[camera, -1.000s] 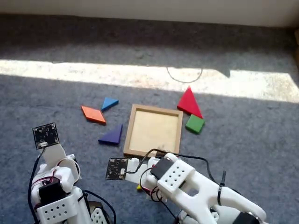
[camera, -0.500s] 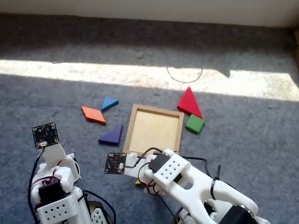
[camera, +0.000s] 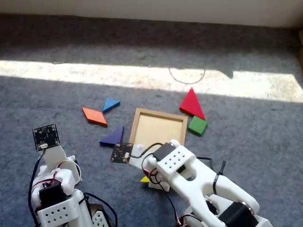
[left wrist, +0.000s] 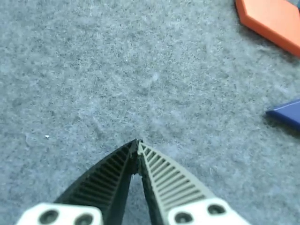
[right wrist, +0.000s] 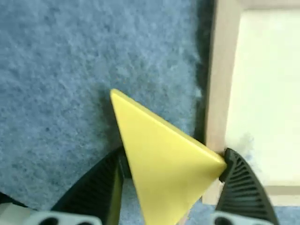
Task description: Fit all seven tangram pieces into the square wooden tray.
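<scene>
The square wooden tray (camera: 134, 126) lies on the carpet, its floor bare where it shows. My right gripper (right wrist: 174, 161) is shut on a yellow triangle (right wrist: 161, 164), held beside the tray's rim (right wrist: 224, 70) with one corner over it; in the high view a tip of the yellow triangle (camera: 145, 179) peeks from under the right arm (camera: 189, 177). Left of the tray lie a purple triangle (camera: 113, 137), an orange parallelogram (camera: 94, 116) and a small blue triangle (camera: 111, 104). A red triangle (camera: 191, 104) and a green square (camera: 197, 125) lie at its far right corner. My left gripper (left wrist: 138, 145) is shut on nothing, over bare carpet.
Grey carpet covers the whole floor, with a bright sunlit band (camera: 142, 75) beyond the pieces and a thin loop of wire (camera: 187, 75) in it. The left arm (camera: 54, 189) stands at the near left. The orange parallelogram (left wrist: 272, 21) and purple triangle (left wrist: 287, 114) lie ahead of the left gripper.
The right arm has closed its gripper on the yellow triangle, and now covers the tray's near rim. The left arm has kept still.
</scene>
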`<action>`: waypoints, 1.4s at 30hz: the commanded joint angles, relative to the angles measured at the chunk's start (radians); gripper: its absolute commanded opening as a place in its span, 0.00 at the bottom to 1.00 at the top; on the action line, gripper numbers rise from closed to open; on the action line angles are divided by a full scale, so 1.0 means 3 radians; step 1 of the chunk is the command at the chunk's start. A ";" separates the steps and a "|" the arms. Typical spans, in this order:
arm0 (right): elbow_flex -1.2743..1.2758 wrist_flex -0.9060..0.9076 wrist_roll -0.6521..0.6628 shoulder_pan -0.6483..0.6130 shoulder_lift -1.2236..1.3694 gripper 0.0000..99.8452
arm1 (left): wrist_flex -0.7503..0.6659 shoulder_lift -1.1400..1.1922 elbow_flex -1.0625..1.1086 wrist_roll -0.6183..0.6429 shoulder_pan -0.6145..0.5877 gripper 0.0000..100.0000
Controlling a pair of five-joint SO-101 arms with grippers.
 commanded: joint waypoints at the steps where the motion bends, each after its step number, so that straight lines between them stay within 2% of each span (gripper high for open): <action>1: -0.0299 0.0146 0.0015 0.0141 -0.0228 0.20 | -0.0051 -0.0084 -0.0028 -0.0005 -0.0043 0.01; 3: -0.0371 0.0146 0.0005 0.0161 -0.0248 0.20 | -0.0051 -0.0084 -0.0028 -0.0005 -0.0043 0.01; 7: -0.0483 0.0090 -0.0363 0.0217 -0.0248 0.20 | -0.0051 -0.0084 -0.0028 -0.0005 -0.0043 0.01; 18: -0.0806 -0.0391 -0.1841 0.0381 -0.0187 0.20 | -0.0061 -0.0084 -0.0023 -0.0005 -0.0043 0.01; 25: -0.1353 -0.0437 -0.2670 0.0524 0.0596 0.20 | -0.0066 -0.0084 -0.0023 -0.0005 -0.0043 0.01; 32: -0.2048 -0.0437 -0.3810 0.0570 0.1271 0.20 | -0.0072 -0.0084 -0.0023 -0.0005 -0.0043 0.01; 39: -0.2268 -0.0437 -0.4557 0.0570 0.1516 0.20 | -0.0072 -0.0084 -0.0023 -0.0005 -0.0043 0.01; 42: -0.2268 -0.0437 -0.4726 0.0565 0.1557 0.20 | -0.0072 -0.0084 -0.0023 -0.0005 -0.0043 0.01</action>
